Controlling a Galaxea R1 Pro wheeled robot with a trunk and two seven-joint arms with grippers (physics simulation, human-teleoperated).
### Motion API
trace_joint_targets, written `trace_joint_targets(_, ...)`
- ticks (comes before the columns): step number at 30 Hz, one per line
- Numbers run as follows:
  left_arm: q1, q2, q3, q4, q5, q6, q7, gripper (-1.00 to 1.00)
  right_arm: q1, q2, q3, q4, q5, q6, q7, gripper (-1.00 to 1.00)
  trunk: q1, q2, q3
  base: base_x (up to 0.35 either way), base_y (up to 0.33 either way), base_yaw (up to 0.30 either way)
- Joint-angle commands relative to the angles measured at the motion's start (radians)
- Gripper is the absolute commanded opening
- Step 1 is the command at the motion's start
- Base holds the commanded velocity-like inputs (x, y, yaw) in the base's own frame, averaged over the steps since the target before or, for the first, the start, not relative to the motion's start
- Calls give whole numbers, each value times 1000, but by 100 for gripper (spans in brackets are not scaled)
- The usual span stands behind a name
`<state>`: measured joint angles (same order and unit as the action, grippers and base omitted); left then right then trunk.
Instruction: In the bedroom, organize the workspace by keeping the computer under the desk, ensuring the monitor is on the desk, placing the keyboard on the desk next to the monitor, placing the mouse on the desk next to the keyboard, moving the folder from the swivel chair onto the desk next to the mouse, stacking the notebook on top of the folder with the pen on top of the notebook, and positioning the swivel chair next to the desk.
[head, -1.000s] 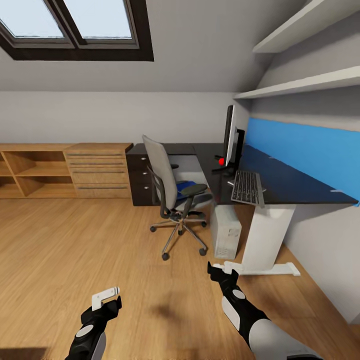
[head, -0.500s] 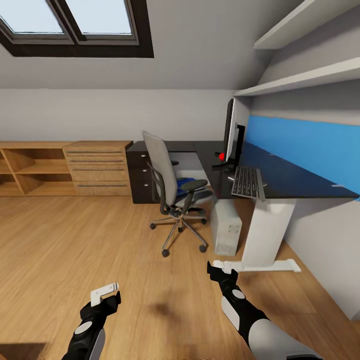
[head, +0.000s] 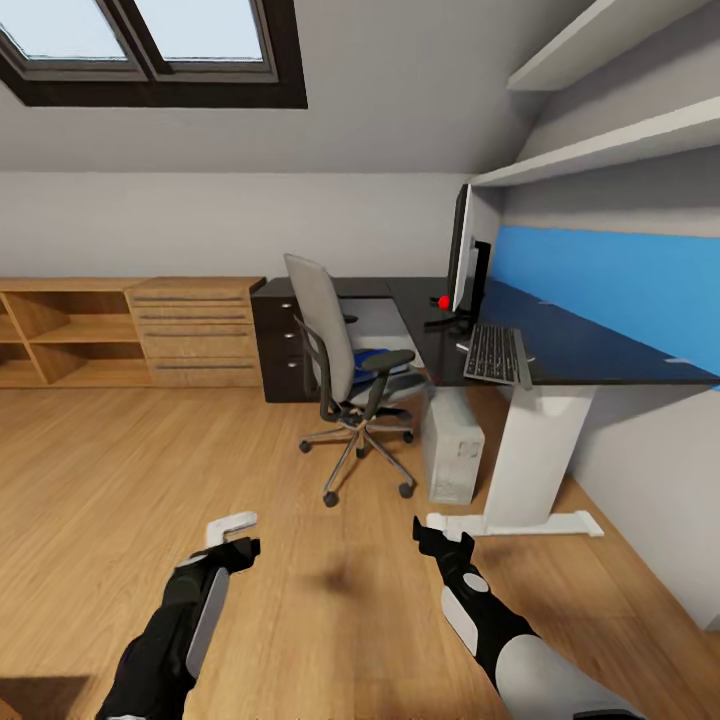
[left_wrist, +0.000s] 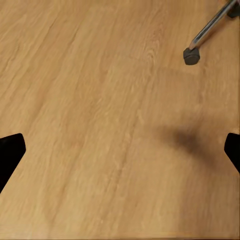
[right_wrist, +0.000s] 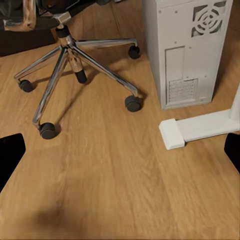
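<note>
- Head view: I am standing back from the worktop (head: 560, 345). The monitor (head: 460, 262) and keyboard (head: 494, 354) are on it, keyboard just in front of the screen, and the computer (head: 452, 447) stands under it beside the white leg. The chair (head: 345, 375) sits just off the worktop's corner with the folder (head: 372, 360) lying on its seat, a sliver of blue showing behind the near armrest. I cannot make out mouse, notebook or pen.
- Head view, arms: the left gripper (head: 236, 535) and right gripper (head: 440, 537) hang low over the floor, both empty.
- Left wrist view: bare floor (left_wrist: 100, 125) and one chair castor; the dark fingertips sit at opposite edges, so this gripper is spread.
- Right wrist view: the chair's chrome base (right_wrist: 75, 62) and the computer's back panel; fingertips again wide apart.
- My read: the folder is thin, light and probably bendy, lying flat, so I would pinch an edge that overhangs the seat. The chair should roll easily; I would push the backrest.
</note>
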<state>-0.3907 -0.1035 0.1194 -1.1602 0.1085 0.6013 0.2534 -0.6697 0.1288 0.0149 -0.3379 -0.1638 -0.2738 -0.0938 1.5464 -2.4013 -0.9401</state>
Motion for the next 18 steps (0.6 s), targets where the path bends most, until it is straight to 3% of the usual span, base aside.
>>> trace_joint_targets(1, -40, -1, 1, 36, 13, 36, 6, 100, -1, 0, 2, 0, -8, -4, -1, 100, 4, -8, -4, 0, 0, 0)
trace_joint_targets(3, -85, -2, 2, 114, 27, 69, 3, 100, -1, -1, 1, -4, -8, -4, -1, 100, 11, -22, -11, 0, 0, 0)
trace_joint_targets(6, -107, -5, 4, 188, 46, 72, 1, 100, -1, 0, 1, -8, -8, -3, -1, 100, 23, -43, -20, 0, 0, 0)
trace_joint_targets(12, -116, -3, 5, 222, 55, 42, -3, 100, -1, 1, 2, -9, -8, -3, -1, 100, 46, -85, -39, 0, 0, 0)
trace_joint_targets(15, -117, 0, 6, 224, 54, 39, -2, 100, 0, 2, 3, -18, -9, -3, 0, 100, 46, -85, -39, 0, 0, 0)
trace_joint_targets(17, -118, 2, 6, 191, 54, 36, -3, 100, 0, 1, 5, -127, -10, 153, 6, 100, 46, -85, -39, 0, 0, 0)
trace_joint_targets(18, -118, 2, 6, 181, 54, 36, -3, 100, 0, 1, 5, -150, -10, 187, 8, 100, 46, -85, -39, 0, 0, 0)
